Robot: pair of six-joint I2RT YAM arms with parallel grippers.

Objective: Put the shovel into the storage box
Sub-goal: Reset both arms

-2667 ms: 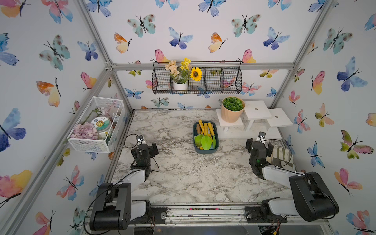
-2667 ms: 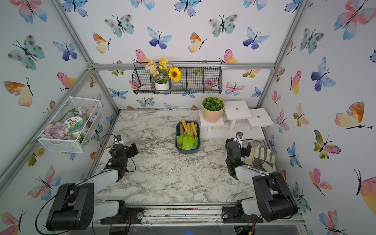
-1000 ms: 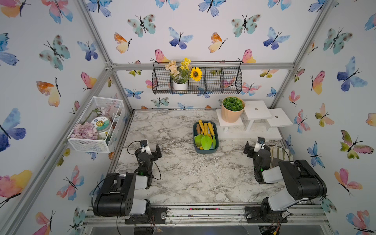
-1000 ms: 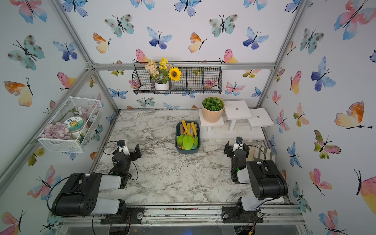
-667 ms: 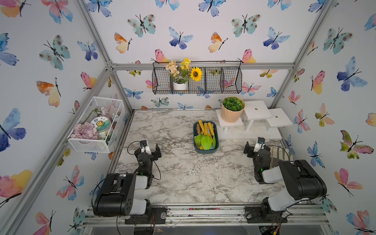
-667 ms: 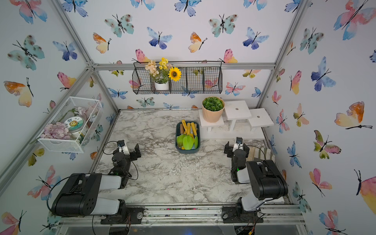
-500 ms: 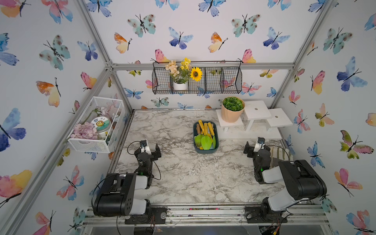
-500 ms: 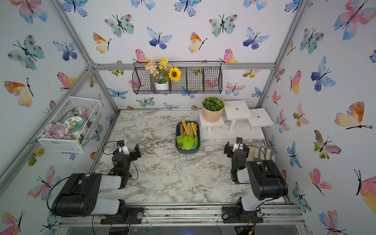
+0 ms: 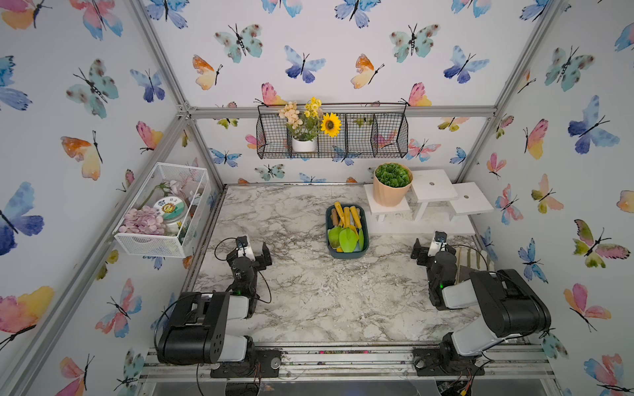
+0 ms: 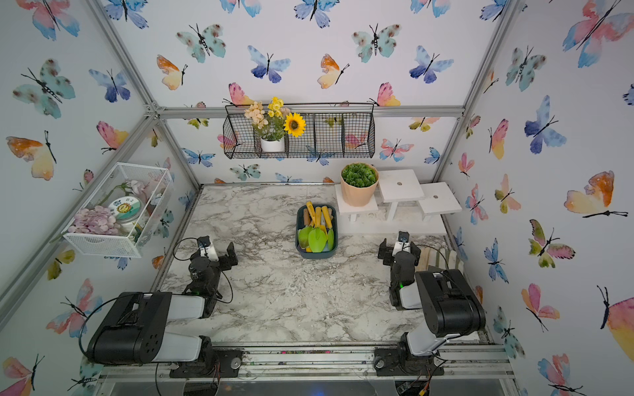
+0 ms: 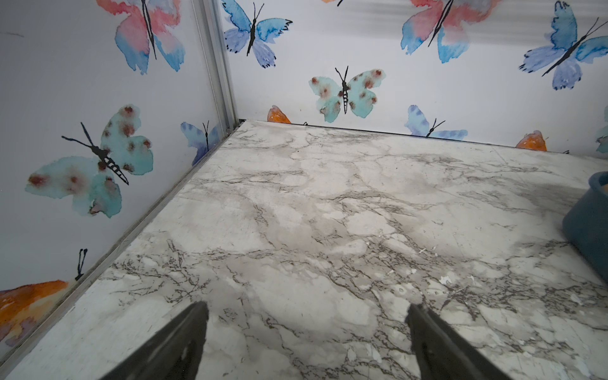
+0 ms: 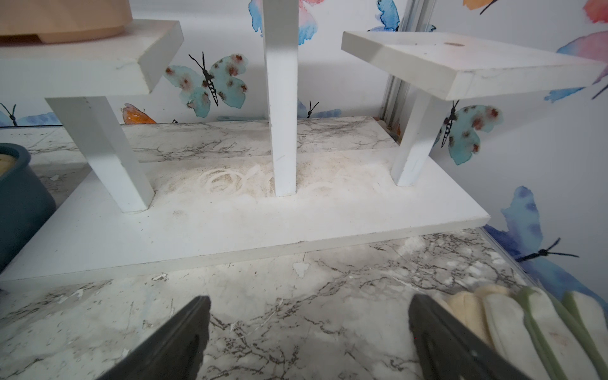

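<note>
The storage box [image 9: 346, 254] [image 10: 317, 255], a dark teal tray, sits on the marble table right of centre. A shovel [image 9: 348, 238] [image 10: 317, 238] with a green blade and a yellow handle lies inside it among other yellow-handled garden tools. My left gripper [image 9: 252, 248] [image 10: 219, 250] [image 11: 307, 307] rests low at the table's left side, open and empty, well left of the box. My right gripper [image 9: 431, 245] [image 10: 398, 248] [image 12: 309, 301] rests at the right side, open and empty. A corner of the box shows in each wrist view [image 11: 585, 223] [image 12: 19, 197].
A white stepped stand [image 9: 432, 187] with a potted plant [image 9: 392, 183] stands behind my right gripper, right of the box. Pale gloves [image 12: 526, 325] lie beside the right fingers. A white wire basket [image 9: 161, 209] hangs on the left wall, a black wire basket [image 9: 332, 137] on the back wall.
Since the earliest frames both arms have shifted only a little at the table's front sides. Over the last second nothing has moved.
</note>
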